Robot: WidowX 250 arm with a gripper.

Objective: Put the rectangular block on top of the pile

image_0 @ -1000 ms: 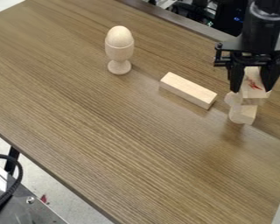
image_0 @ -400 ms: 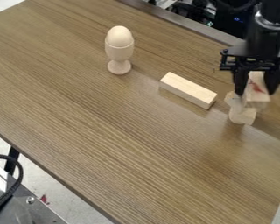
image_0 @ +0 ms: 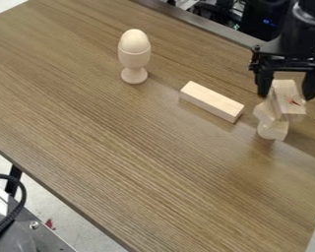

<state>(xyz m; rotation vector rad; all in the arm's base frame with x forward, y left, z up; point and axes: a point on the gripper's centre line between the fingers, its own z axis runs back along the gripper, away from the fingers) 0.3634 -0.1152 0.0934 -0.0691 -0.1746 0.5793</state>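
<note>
Container: you are seeing one egg cup (image_0: 134, 58), pale wood, standing upright toward the far left of the surface (image_0: 134, 147). A wooden egg (image_0: 134, 40) is sitting in it, its rounded top rising above the rim. The foot of the cup is resting on the surface, well apart from the pile.

Pile: at the right, a rounded piece (image_0: 273, 131) is standing at the bottom and an angled piece (image_0: 266, 112) is sitting above it. Your task's rectangular block (image_0: 287, 90), bearing a red mark, is resting on top. You cannot tell whether it is lying level.

Gripper (image_0: 286, 97): it is hanging over the pile from the far right. Its jaws are standing open, one on either side of that block.

Also noting: a second rectangular block (image_0: 211, 102) is lying flat between egg cup and pile, touching neither.
</note>
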